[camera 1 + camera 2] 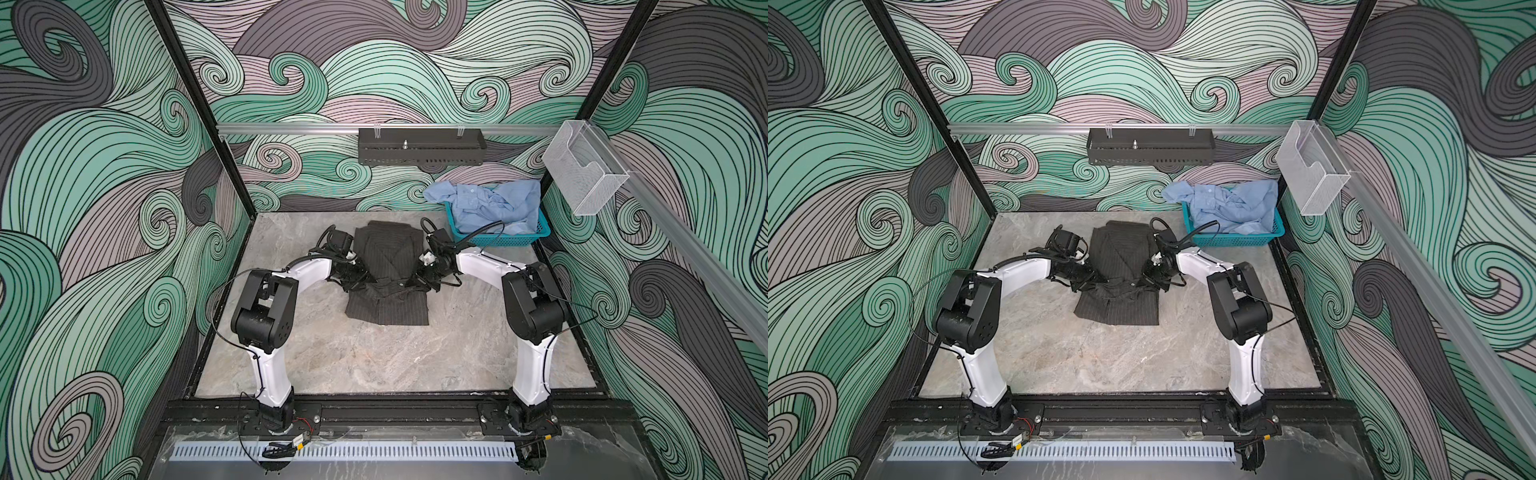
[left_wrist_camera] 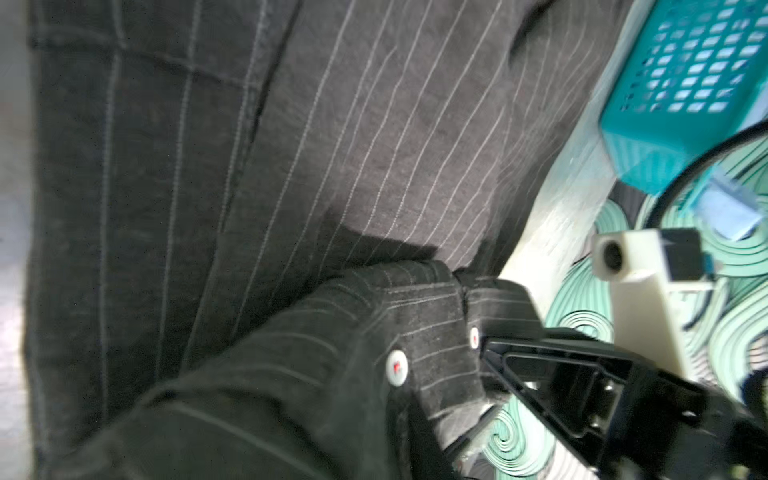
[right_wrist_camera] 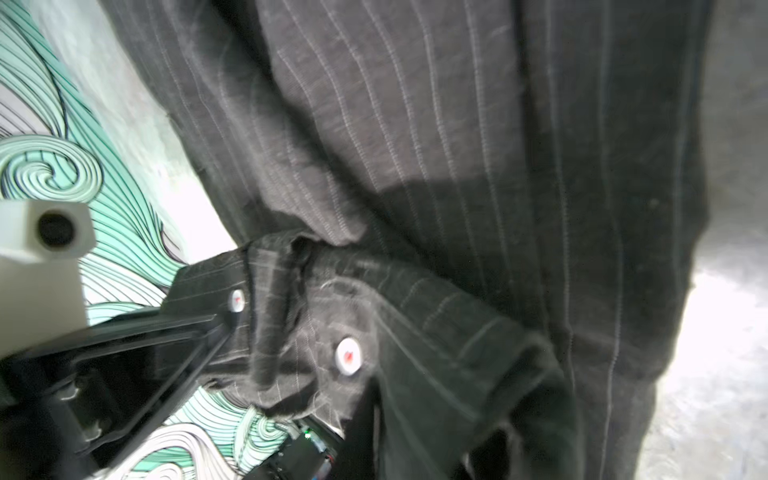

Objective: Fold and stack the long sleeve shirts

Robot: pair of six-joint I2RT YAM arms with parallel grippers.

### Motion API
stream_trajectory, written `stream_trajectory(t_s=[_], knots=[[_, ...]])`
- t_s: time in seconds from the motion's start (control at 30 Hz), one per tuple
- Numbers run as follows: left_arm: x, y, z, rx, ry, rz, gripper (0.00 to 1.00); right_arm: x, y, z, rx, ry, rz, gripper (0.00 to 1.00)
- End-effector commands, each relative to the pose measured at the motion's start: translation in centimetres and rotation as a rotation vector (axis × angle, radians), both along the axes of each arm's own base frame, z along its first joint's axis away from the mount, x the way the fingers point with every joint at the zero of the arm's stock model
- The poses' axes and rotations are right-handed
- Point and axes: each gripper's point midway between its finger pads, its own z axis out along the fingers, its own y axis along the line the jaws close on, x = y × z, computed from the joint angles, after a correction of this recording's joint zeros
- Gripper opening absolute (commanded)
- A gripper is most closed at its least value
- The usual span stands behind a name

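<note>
The dark charcoal pinstriped shirt (image 1: 388,266) (image 1: 1121,266) lies partly folded on the middle of the table, its buttoned edge raised in a ridge across its middle. My left gripper (image 1: 363,284) (image 1: 1090,284) is at the ridge's left end and my right gripper (image 1: 415,282) (image 1: 1148,282) at its right end. In both wrist views dark cloth (image 2: 374,145) (image 3: 457,124) with white buttons lies at my own jaws, which stay in view. A black finger (image 2: 552,374) of the right gripper touches the buttoned edge. The light blue shirt (image 1: 490,203) (image 1: 1229,203) lies crumpled in the basket.
The teal mesh basket (image 1: 498,240) (image 1: 1237,239) (image 2: 685,83) stands at the back right corner, close behind the right arm. A black perforated tray (image 1: 419,151) hangs on the back rail and a white wire-mesh box (image 1: 582,178) on the right rail. Bare marble table (image 1: 374,361) stretches in front.
</note>
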Motion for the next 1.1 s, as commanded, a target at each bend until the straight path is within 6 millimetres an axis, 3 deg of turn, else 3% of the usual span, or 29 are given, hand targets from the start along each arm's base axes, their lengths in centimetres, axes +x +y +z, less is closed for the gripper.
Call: stream_trajectory(t_s=[0.0, 0.07, 0.2, 0.37, 0.47, 0.6, 0.77, 0.87, 1.07], knots=[[1.8, 0.1, 2.0, -0.04, -0.051, 0.0, 0.44, 1.1, 0.4, 1.2, 0.018, -0.029, -0.005, 0.37], [2.5, 0.4, 3.5, -0.067, -0.086, 0.012, 0.56, 1.4, 0.3, 2.3, 0.008, -0.054, -0.001, 0.51], [3.5, 0.9, 8.4, -0.096, -0.18, 0.013, 0.67, 2.1, -0.3, 5.2, -0.017, -0.129, 0.001, 0.63], [2.4, 2.0, 13.7, -0.084, -0.278, -0.006, 0.69, 1.8, -1.5, 8.6, -0.059, -0.2, 0.002, 0.74], [0.6, 2.7, 14.3, -0.06, -0.281, -0.013, 0.69, 0.9, -1.9, 9.3, -0.068, -0.208, 0.01, 0.78], [-2.1, 3.6, 12.7, -0.032, -0.251, -0.01, 0.69, -0.6, -2.8, 9.1, -0.09, -0.214, 0.019, 0.77], [-5.2, 3.2, 8.0, -0.024, -0.156, -0.025, 0.65, -1.4, -2.8, 7.3, -0.106, -0.206, 0.075, 0.72], [-6.4, 2.7, 5.2, -0.017, -0.092, -0.03, 0.64, -1.1, -2.6, 5.7, -0.122, -0.182, 0.1, 0.68], [-8.5, 4.3, 0.4, 0.067, 0.011, -0.01, 0.64, -1.9, -2.4, 1.4, -0.152, -0.103, 0.145, 0.6]])
